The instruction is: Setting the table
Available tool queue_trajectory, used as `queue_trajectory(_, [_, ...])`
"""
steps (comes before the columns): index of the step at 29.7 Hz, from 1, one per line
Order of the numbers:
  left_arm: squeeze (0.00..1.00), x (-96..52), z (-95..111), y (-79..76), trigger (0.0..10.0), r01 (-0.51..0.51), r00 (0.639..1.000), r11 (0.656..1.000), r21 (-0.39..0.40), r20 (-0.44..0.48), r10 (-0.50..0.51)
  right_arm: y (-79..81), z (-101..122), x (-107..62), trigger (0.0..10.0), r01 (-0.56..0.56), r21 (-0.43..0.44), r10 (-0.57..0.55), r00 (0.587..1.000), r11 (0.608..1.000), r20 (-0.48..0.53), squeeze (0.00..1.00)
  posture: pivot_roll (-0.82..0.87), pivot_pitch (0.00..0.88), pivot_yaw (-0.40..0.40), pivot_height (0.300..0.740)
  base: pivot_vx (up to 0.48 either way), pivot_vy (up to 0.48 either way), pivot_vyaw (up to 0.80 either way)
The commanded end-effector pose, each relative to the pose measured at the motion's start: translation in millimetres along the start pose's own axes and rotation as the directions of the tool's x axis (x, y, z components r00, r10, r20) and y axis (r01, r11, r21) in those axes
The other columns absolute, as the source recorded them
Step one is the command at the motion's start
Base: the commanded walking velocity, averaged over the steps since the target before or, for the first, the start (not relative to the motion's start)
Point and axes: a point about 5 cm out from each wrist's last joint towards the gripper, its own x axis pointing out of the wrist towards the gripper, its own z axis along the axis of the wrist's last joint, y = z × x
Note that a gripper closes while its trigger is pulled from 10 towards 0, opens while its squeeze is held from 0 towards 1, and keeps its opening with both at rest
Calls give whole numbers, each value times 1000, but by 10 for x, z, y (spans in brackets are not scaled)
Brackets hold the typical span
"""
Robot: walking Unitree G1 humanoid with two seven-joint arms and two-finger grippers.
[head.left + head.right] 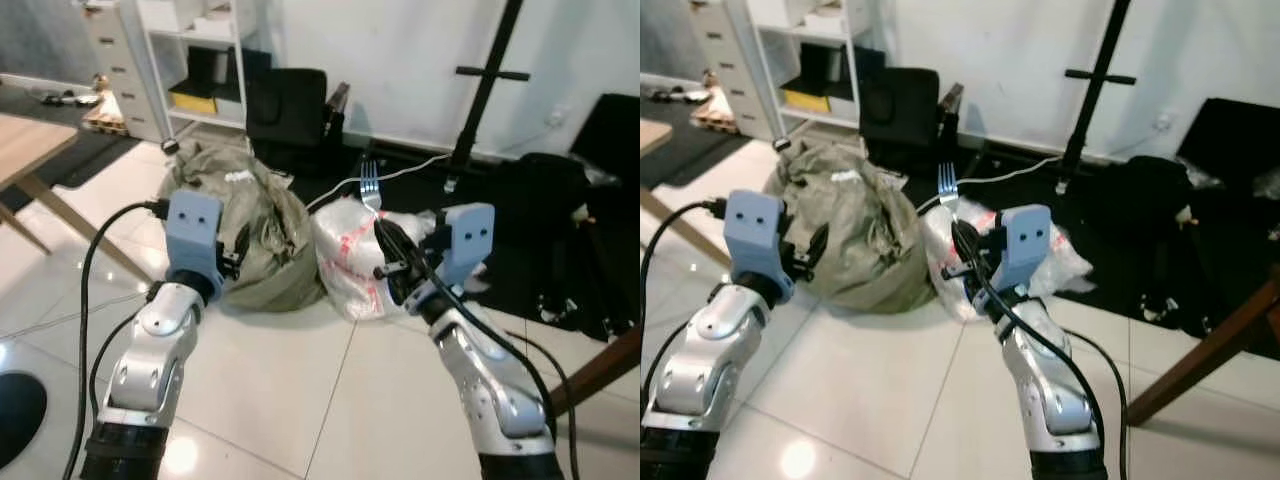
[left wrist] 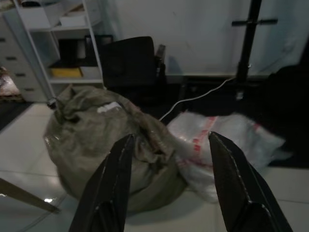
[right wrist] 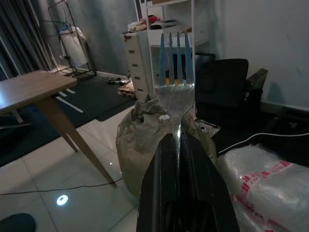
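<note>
2 sacks lie on the tiled floor [image 1: 300,400] before you: an olive sack [image 1: 245,235] and a white plastic bag [image 1: 350,255], touching. Your right gripper [image 1: 385,240] pinches a fork [image 1: 370,185] upright above them. Your left gripper [image 2: 169,183] stands wide, holding nothing. A wooden table [image 1: 30,150] edges your left.

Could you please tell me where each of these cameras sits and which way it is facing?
Left eye view: head, looking down and forward; both arms show, right gripper holding a fork.
Right eye view: same scene.
Left wrist view: along the left gripper, jaws open, toward an olive sack.
Right wrist view: along jaws shut on the fork.
Shared: sack and white plastic bag.
</note>
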Motion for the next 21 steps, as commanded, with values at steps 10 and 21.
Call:
queue_trajectory(10, [0,-22,-51,98,10000,-43,998,999,11,-35,43,78,-20,5,10000,-31,16,31,999,999,-8,0,-42,0,82,740,0,0,756])
queue_trajectory(21, [0,-9,-57,125,10000,-63,997,998,11,-46,63,83,-25,8,10000,-34,19,34,999,999,-8,0,-40,0,84,740,0,0,754])
